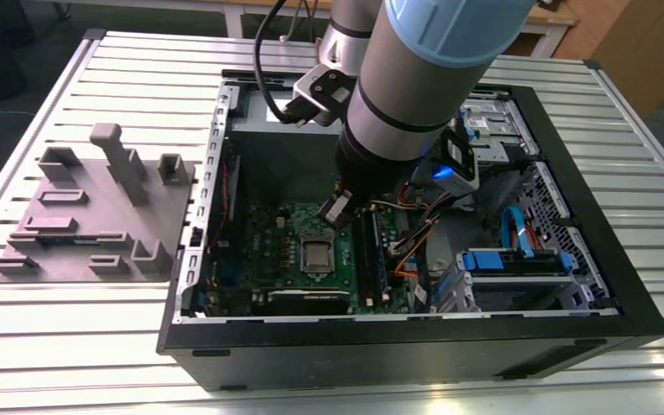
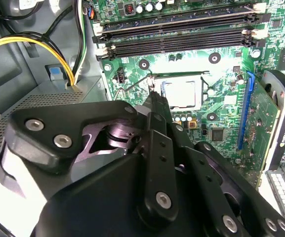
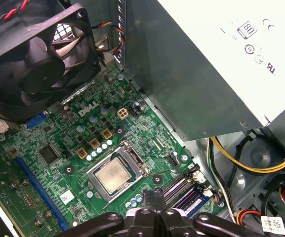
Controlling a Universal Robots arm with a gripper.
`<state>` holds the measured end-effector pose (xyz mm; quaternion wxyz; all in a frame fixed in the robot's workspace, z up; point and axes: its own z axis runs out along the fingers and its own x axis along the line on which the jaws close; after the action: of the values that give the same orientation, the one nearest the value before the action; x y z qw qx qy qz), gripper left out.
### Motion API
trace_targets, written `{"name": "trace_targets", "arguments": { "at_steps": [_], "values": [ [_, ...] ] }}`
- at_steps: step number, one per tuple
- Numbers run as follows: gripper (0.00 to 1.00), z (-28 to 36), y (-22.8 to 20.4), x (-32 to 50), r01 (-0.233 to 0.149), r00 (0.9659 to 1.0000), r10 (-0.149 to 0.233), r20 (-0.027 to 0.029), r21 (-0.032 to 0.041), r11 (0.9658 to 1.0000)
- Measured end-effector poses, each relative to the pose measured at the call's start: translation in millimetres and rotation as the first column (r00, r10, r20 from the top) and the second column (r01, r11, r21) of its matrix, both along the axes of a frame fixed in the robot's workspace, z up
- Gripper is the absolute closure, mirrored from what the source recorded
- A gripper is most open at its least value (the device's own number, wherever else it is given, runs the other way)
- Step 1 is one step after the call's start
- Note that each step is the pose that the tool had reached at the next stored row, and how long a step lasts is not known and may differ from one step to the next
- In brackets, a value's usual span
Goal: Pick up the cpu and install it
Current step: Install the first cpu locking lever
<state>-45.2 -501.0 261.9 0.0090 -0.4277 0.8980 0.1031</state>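
You have the gripper (image 3: 154,195) poised low over the green board (image 3: 70,170), its fingers pressed together with nothing pinched between them and the tip just beside a corner of the socket (image 3: 135,157); the cpu (image 3: 115,176) lies flat inside that socket, silvery-grey lid up within the metal frame, so I judge the placing done and the work to be at the seating end of the install; I cannot tell whether the frame is latched, though in the second wrist view a thin wire lever (image 2: 134,84) stands out beside the socket; to do this well, move the tip straight up and down rather than sideways, since the closed fingers make a hard, narrow point that could scratch the lid's dull metal or knock the small round capacitors (image 3: 99,149) crowded near the frame; keep any push light and centred on the lid, never on its thin rim, because a skewed load would likely harm the fine contacts beneath; mind the long black memory slots (image 2: 182,22) just beside the socket and the soft yellow cables (image 3: 251,165) looping below the grey sheet-metal power supply (image 3: 206,64), which could snag; the black bladed fan (image 3: 33,54) stands at the board's edge
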Motion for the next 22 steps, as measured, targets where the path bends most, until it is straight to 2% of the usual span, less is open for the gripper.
{"name": "trace_targets", "arguments": {
  "at_steps": [15,16,19,22],
  "values": [
    [0.90,0.0,0.0,0.0,-0.002,1.0000,0.002,0.0003,0.0001,1.0000],
    [0.90,0.0,0.1,-0.1,-0.007,1.0000,0.007,0.0003,0.0001,1.0000],
    [0.90,-0.3,0.1,0.0,-0.058,0.9983,0.058,0.0003,0.0000,0.9983],
    [0.90,-0.7,0.1,0.0,-0.112,0.9937,0.112,0.0002,-0.0001,0.9937]
  ]
}}
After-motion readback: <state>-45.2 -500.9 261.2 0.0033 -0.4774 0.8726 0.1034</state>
